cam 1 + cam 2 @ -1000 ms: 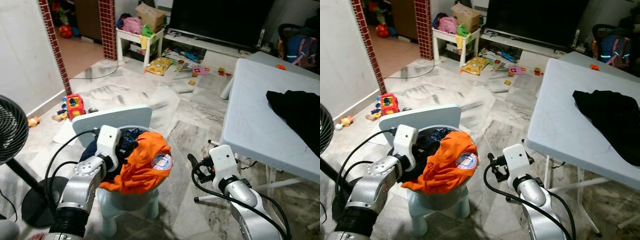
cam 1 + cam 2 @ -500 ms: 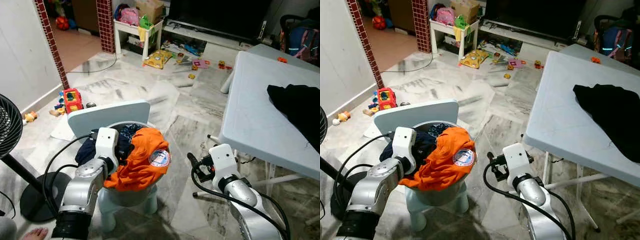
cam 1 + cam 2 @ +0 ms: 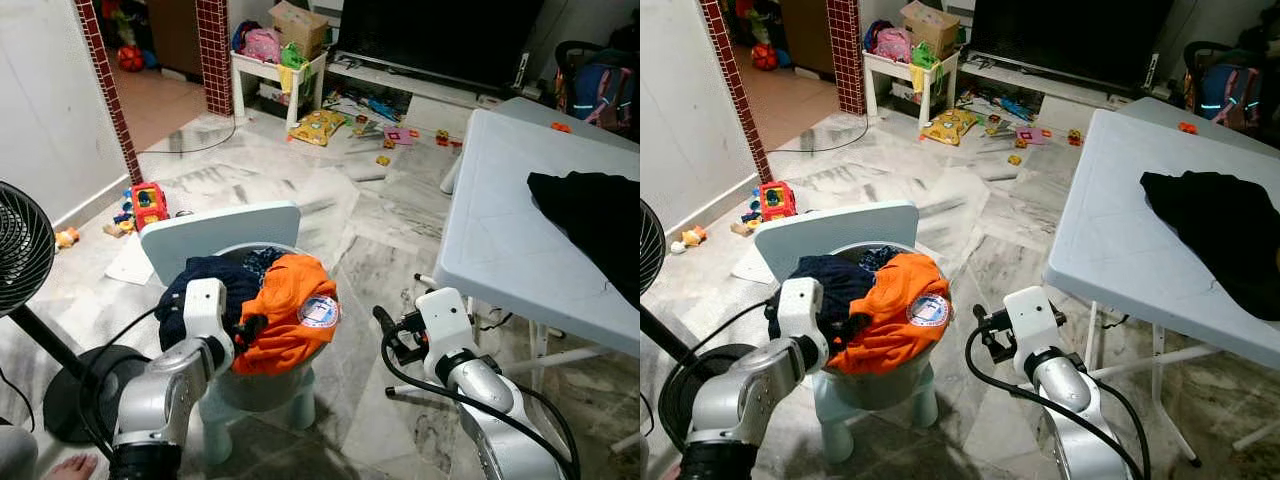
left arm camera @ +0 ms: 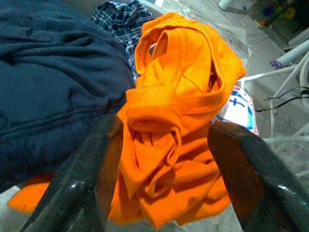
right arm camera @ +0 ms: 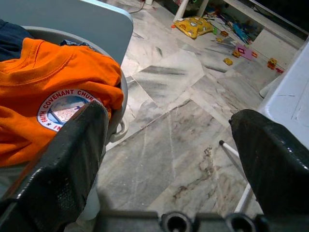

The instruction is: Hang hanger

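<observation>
A grey laundry basket (image 3: 252, 386) stands on a small pale blue chair (image 3: 222, 228). It holds an orange shirt (image 3: 296, 300) with a round printed badge, a dark navy garment (image 3: 205, 281) and some plaid cloth (image 4: 118, 17). My left gripper (image 3: 248, 328) is at the basket's near side, open, its fingers on either side of a fold of the orange shirt (image 4: 178, 96). My right gripper (image 3: 388, 335) hangs open beside the basket, over the floor, between the basket and the table. A black garment (image 3: 590, 215) lies on the white folding table (image 3: 500, 220).
A black standing fan (image 3: 20, 250) is at my left, its base by the chair. Toys (image 3: 148, 205) and litter lie across the marble floor toward the TV stand (image 3: 420, 85). A red brick pillar (image 3: 214, 50) stands at the back. The table's legs (image 3: 520, 365) are close to my right arm.
My left gripper has moved down into the clothes at the basket's near side. The right arm has stayed put. The camera shifted slightly.
</observation>
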Controlling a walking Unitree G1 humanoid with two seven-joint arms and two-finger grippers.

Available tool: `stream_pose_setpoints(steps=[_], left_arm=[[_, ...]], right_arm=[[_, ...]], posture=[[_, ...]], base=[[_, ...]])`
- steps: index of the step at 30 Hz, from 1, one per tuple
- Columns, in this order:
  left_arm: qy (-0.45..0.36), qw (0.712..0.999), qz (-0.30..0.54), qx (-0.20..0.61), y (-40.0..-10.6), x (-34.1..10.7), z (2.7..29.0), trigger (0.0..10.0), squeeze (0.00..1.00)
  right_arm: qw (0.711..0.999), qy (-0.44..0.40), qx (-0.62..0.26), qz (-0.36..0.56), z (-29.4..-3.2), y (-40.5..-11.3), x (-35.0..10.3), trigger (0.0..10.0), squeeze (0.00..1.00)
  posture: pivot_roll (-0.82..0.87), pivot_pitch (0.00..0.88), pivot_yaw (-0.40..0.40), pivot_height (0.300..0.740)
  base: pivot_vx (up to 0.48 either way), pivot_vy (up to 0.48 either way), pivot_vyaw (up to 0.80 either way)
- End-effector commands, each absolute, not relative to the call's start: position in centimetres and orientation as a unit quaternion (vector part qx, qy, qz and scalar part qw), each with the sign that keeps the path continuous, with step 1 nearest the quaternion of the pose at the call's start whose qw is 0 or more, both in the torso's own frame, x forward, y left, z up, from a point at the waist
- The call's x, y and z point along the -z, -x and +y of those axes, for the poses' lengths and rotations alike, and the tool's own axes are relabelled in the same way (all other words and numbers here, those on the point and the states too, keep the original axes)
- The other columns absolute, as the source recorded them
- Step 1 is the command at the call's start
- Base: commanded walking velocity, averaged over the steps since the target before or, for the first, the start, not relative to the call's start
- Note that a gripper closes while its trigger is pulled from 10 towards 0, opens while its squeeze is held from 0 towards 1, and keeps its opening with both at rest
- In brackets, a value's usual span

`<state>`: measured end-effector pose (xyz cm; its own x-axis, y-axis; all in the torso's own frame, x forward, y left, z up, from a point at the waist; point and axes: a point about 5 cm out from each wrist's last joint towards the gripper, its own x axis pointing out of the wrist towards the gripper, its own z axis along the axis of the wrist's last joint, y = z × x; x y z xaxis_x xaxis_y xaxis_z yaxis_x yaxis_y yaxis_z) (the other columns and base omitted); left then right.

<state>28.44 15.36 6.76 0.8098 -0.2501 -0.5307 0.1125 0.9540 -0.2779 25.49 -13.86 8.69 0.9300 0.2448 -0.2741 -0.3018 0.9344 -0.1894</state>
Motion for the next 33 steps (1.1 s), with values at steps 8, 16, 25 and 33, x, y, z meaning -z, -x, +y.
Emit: stream_pose_setpoints(steps=[8,16,25,33], left_arm=[[0.12,0.937,0.315,0.095,-29.8,-6.6,15.0,10.0,0.0],[0.129,0.929,0.33,0.108,-30.6,-6.2,14.0,10.0,0.0],[0.158,0.921,0.341,0.097,-31.4,-5.7,13.6,10.0,0.0],[0.15,0.926,0.338,0.071,-31.3,-5.5,14.7,10.0,0.0]], right_arm=[[0.974,0.119,-0.146,0.124,-13.8,-25.5,-8.8,10.0,0.0],[0.974,0.119,-0.145,0.126,-13.8,-25.3,-8.8,10.0,0.0],[0.974,0.12,-0.145,0.128,-13.9,-25.2,-8.7,10.0,0.0],[0.973,0.122,-0.146,0.13,-14.0,-25.1,-8.7,10.0,0.0]], posture=[[0.1,0.035,-0.106,0.74],[0.09,0.04,-0.103,0.74],[0.08,0.04,-0.101,0.74],[0.08,0.04,-0.103,0.74]], base=[[0.0,0.0,0.0],[0.0,0.0,0.0],[0.0,0.0,0.0],[0.0,0.0,0.0]])
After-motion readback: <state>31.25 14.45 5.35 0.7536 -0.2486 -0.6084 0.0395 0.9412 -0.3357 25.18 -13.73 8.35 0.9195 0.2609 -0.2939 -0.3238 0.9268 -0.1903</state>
